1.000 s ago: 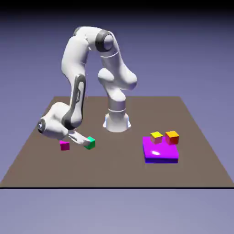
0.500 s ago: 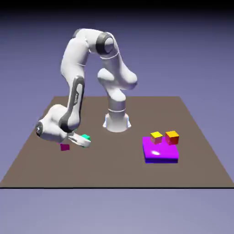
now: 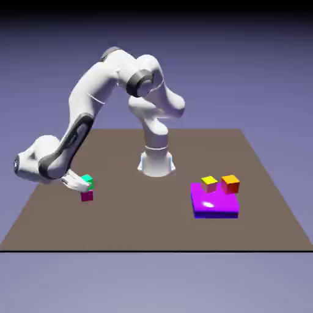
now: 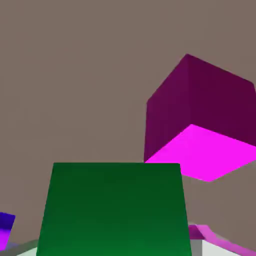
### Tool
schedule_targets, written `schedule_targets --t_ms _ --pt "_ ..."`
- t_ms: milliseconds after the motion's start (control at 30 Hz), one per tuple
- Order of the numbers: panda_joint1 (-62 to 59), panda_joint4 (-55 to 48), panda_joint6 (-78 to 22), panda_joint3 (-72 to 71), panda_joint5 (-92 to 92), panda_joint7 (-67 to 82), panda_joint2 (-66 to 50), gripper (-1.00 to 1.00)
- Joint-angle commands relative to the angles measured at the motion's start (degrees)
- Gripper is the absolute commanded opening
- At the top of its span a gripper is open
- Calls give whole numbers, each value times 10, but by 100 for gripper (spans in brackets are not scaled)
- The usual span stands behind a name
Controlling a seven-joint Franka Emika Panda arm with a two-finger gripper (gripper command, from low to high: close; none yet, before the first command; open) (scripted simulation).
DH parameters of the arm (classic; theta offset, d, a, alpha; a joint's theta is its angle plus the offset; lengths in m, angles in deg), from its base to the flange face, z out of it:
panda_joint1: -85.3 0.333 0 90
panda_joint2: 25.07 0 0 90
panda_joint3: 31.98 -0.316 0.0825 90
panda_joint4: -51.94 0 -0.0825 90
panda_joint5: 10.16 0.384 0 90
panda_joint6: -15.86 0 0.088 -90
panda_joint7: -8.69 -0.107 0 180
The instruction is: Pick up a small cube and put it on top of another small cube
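Note:
The small green cube (image 3: 87,180) hangs just above the table, held in my gripper (image 3: 83,183) at the exterior view's left. Right below it, the small magenta cube (image 3: 87,195) rests on the brown table (image 3: 153,226); whether the two cubes touch I cannot tell. In the hand view the green cube (image 4: 114,210) fills the bottom middle and hides my fingertips. The magenta cube (image 4: 200,120) shows beyond it, up and to the right.
A large flat purple block (image 3: 214,200) lies at the exterior view's right, with a yellow cube (image 3: 209,183) and an orange cube (image 3: 230,183) at its far edge. A sliver of purple (image 4: 5,227) shows at the hand view's lower left.
My gripper has lifted the green cube off the table and carried it to the exterior view's left, from beside the magenta cube to right above it. The arm has stretched out leftward.

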Motion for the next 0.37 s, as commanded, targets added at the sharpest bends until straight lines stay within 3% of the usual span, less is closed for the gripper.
schedule_targets --t_ms 0,233,267,333 --pt "7 -6 -6 21 -2 0 -7 -100" --pt "30 75 74 18 22 10 -23 -100" --pt "30 75 74 18 22 10 -23 100" --pt "25 55 53 22 15 7 -20 100"
